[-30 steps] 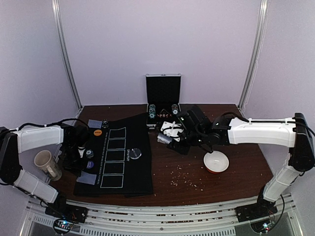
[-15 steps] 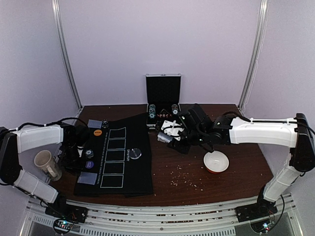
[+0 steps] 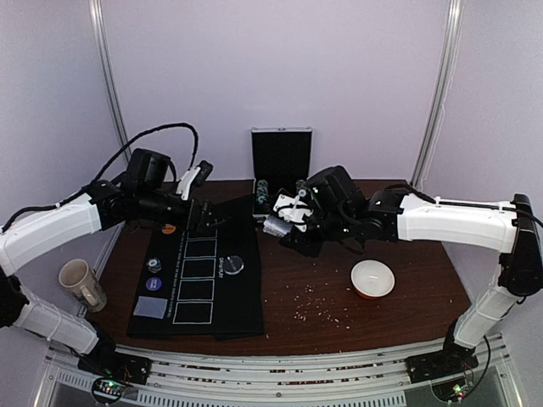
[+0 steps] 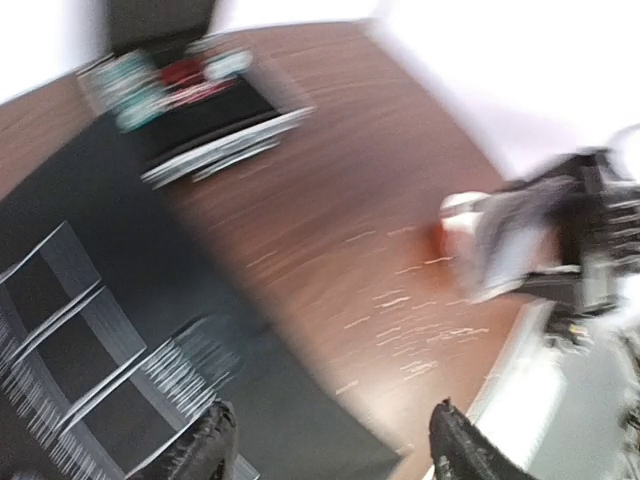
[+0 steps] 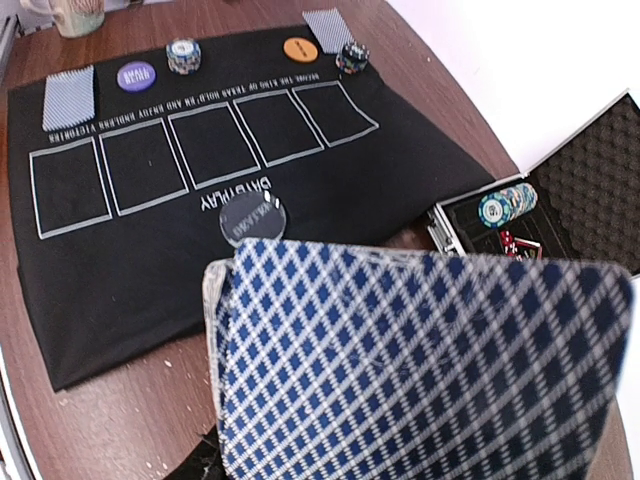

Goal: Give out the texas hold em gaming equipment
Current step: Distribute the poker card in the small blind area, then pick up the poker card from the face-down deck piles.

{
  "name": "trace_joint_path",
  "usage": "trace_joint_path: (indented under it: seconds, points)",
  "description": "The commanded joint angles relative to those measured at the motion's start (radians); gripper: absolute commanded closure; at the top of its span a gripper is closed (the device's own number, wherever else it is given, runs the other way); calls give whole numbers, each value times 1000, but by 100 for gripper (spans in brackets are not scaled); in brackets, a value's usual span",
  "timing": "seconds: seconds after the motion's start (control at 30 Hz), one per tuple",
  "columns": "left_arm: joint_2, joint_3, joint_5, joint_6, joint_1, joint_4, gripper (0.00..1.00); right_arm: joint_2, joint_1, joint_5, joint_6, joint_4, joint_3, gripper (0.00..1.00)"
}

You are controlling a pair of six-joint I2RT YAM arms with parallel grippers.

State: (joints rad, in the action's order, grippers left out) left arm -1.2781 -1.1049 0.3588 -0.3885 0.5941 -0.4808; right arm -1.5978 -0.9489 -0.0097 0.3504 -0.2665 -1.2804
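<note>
My right gripper [image 3: 284,227] is shut on a deck of blue-diamond-backed cards [image 5: 420,370], held above the table between the black mat [image 3: 212,297] and the open case [image 3: 282,165]; the deck hides its fingers in the right wrist view. On the mat lie a face-down card [image 5: 68,97], a purple button [image 5: 136,76], a chip stack [image 5: 183,55], an orange button [image 5: 300,48], a dark chip stack [image 5: 352,57], a second card [image 5: 328,28] and a dealer button [image 5: 252,217]. My left gripper [image 3: 204,220] hangs open and empty above the mat's far edge; its wrist view is blurred.
The case holds chip rolls [image 5: 505,205]. A white bowl [image 3: 373,278] with a red outside sits at the right, with crumbs scattered in front of it. A beige mug [image 3: 81,284] stands left of the mat. My two grippers are close together near the mat's far right corner.
My left gripper has opened, risen from the chips at the mat's left side and swung up toward the far right. The right gripper with the deck has shifted slightly left.
</note>
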Motion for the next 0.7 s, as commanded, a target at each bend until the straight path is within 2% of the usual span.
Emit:
trace_joint_path:
  seconds: [0.0,0.07,0.13,0.4,0.5,0.57,0.67]
  points:
    - [-76,38,280,-50,20,472,25,-22,-18,-52,-41,6,-50,49]
    - [-108,35,309,-49,27,548,19,-29,-29,-54,-51,8,-55,49]
    - [-150,12,325,-14,46,547,16,-40,-39,-54,-58,8,-62,49]
    - [-228,-25,382,95,73,450,17,-68,-66,-37,-67,-3,-103,49]
    - [-234,-36,309,140,76,397,17,-77,-68,-37,-67,-6,-116,49]
    - [-245,-56,241,148,75,370,19,-84,-73,-41,-65,-9,-123,49]
    - [-266,-81,225,142,75,357,28,-93,-77,-36,-61,-17,-136,49]
